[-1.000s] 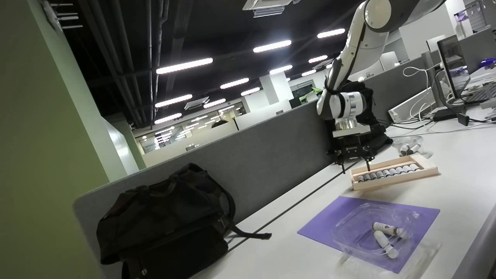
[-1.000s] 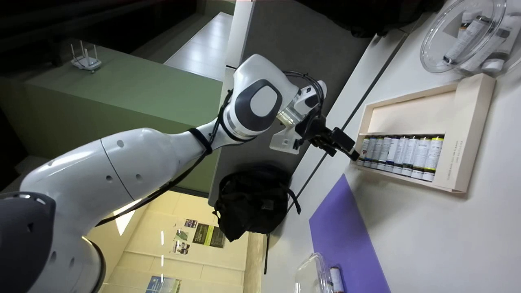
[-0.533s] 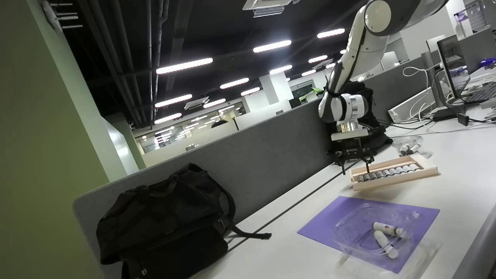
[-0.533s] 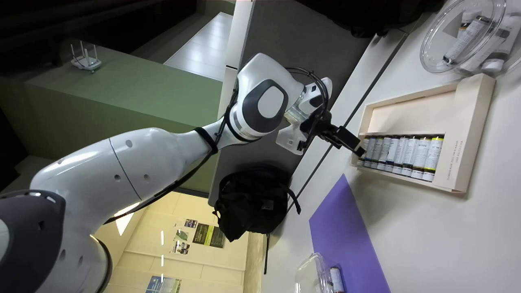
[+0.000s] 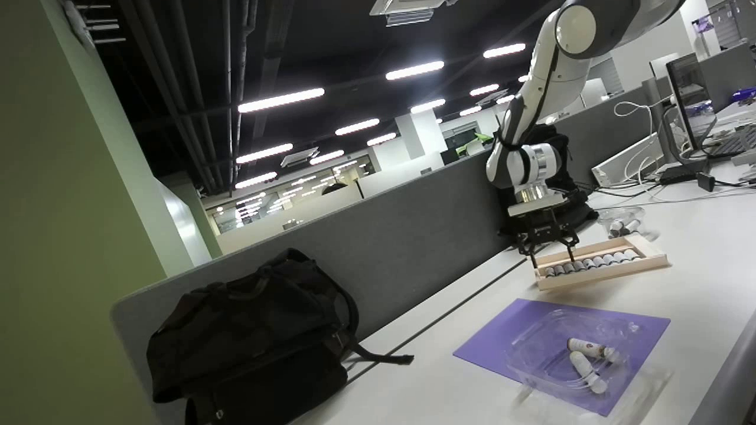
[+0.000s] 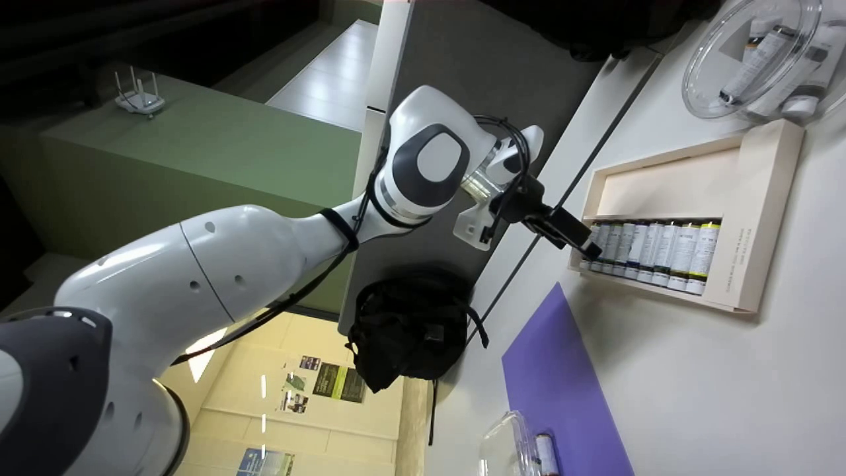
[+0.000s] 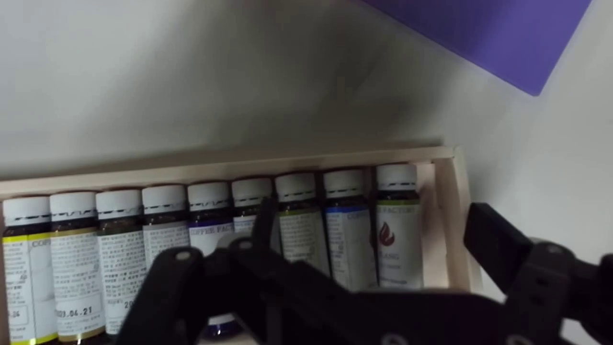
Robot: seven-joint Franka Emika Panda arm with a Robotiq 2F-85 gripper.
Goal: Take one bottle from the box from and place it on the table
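The pale beige box [image 5: 608,277] lies on the white-grey table [image 5: 407,395] with a row of small white-capped bottles [image 5: 598,261] in it. The box [image 6: 760,231] and the bottles [image 6: 651,246] also show in an exterior view. My gripper [image 5: 553,261] is open and empty above the box's end near the partition. In the wrist view the gripper's [image 7: 373,211] fingers stand wide apart. One finger overlaps the row several bottles in, the other is outside the box's end wall. The end bottle [image 7: 398,235], with a red flame mark, lies between them; its lower part is hidden.
A purple mat [image 5: 493,333] lies in front of the box, with a clear container [image 5: 525,369] holding bottles on it. Another clear container [image 6: 692,79] with bottles stands beyond the box. A grey partition [image 5: 425,248] and a black backpack [image 5: 254,336] border the table.
My gripper has moved toward the box and further over its end, and it has tilted slightly. The fingers remain open. The box and bottles have not moved.
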